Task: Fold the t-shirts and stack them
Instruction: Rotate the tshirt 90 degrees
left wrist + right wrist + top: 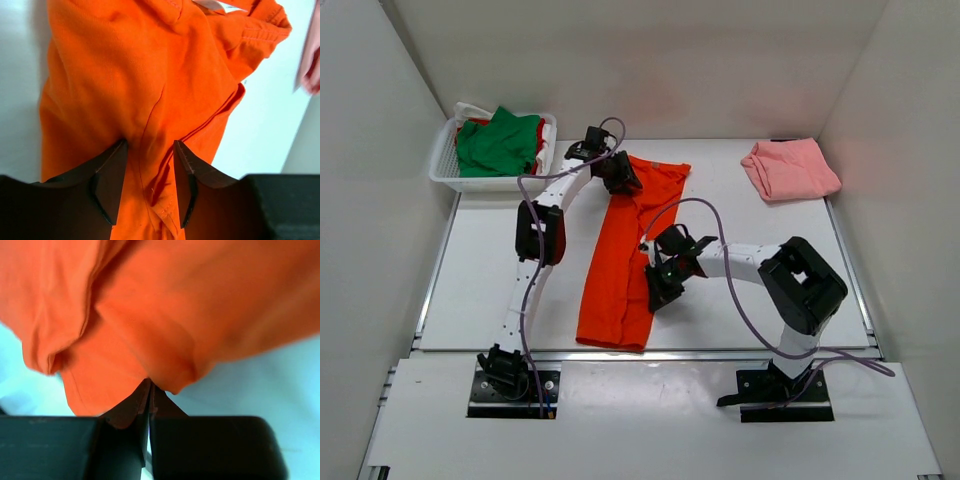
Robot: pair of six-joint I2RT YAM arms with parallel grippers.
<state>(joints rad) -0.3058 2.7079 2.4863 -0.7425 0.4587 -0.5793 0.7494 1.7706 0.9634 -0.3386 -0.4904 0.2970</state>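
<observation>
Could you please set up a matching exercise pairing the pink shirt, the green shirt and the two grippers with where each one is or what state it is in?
Things:
1. pale pink t-shirt
2. green t-shirt
3. left gripper
4. right gripper

Places or states:
A. shut on the edge of the orange-red t-shirt
B. heaped in the white basket, far left
C. folded, at the far right
D. open, over the orange-red t-shirt

Pairs: 1-C, 2-B, 3-D, 4-A
</observation>
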